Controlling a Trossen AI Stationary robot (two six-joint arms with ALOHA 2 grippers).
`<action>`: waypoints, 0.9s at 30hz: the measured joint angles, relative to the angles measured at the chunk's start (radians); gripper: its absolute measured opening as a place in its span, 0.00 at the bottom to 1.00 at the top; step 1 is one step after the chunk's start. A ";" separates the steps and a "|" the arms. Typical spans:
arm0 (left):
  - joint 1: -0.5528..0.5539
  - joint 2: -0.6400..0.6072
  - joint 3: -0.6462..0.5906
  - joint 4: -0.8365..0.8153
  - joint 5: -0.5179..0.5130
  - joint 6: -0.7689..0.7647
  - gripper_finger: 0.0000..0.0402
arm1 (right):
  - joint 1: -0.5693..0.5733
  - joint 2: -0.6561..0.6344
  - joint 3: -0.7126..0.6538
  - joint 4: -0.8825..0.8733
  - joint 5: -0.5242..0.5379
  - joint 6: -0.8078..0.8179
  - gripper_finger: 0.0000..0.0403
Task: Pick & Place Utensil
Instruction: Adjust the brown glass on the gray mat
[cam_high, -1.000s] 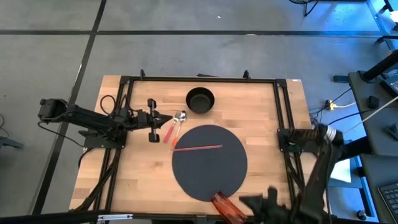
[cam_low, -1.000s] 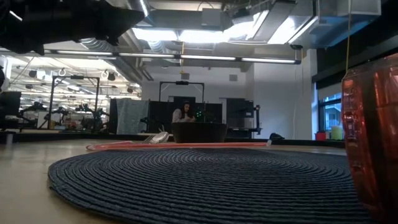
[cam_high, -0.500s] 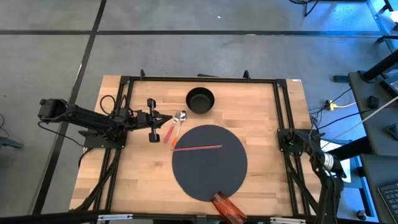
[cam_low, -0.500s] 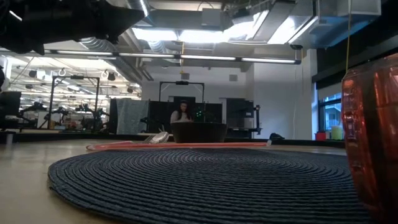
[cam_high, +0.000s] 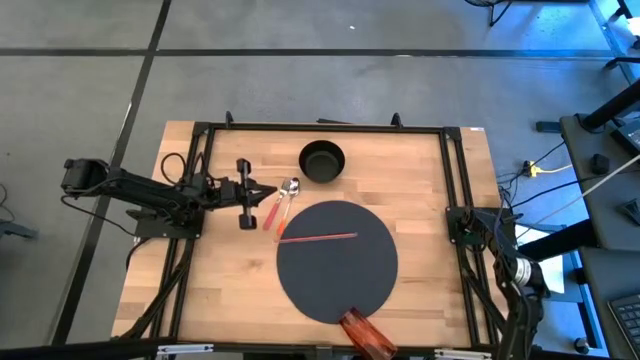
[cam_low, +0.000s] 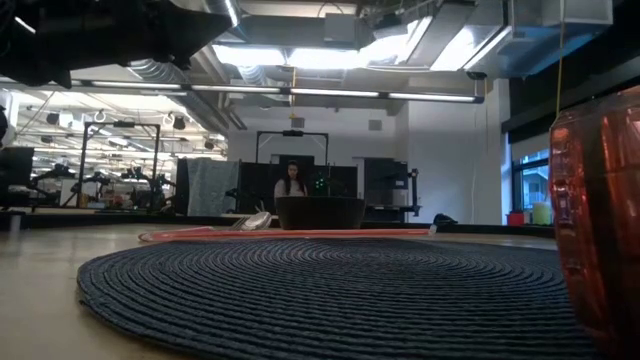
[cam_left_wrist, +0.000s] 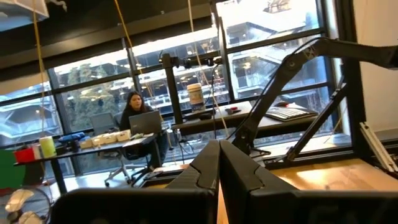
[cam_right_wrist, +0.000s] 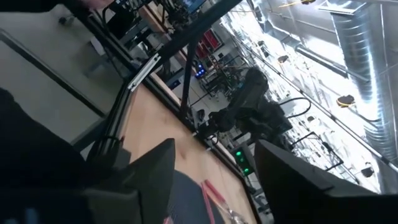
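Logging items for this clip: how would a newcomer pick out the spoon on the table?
Start at the round dark mat mid-table. Just past its upper-left edge, below the black bowl, lies the spoon, its silver bowl end toward the black bowl. Unlike the thin red stick lying on the mat, it has a red-orange handle and rests on bare wood.

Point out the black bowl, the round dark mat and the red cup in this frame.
black bowl (cam_high: 322, 161), high view, on the bowl's inner floor.
round dark mat (cam_high: 335, 280), high view, on bare weave below the red stick.
red cup (cam_low: 598, 220), low view, on the cup's side wall.
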 joint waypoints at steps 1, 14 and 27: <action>0.000 0.000 0.000 0.000 -0.006 0.006 0.01 | 0.000 0.000 -0.016 -0.001 0.000 0.010 0.54; 0.000 0.000 0.000 -0.001 -0.053 0.024 0.01 | -0.004 0.001 -0.163 0.011 -0.080 0.249 0.55; 0.000 -0.001 0.000 -0.007 -0.053 0.041 0.01 | -0.040 0.002 -0.010 -0.455 -0.312 0.576 0.55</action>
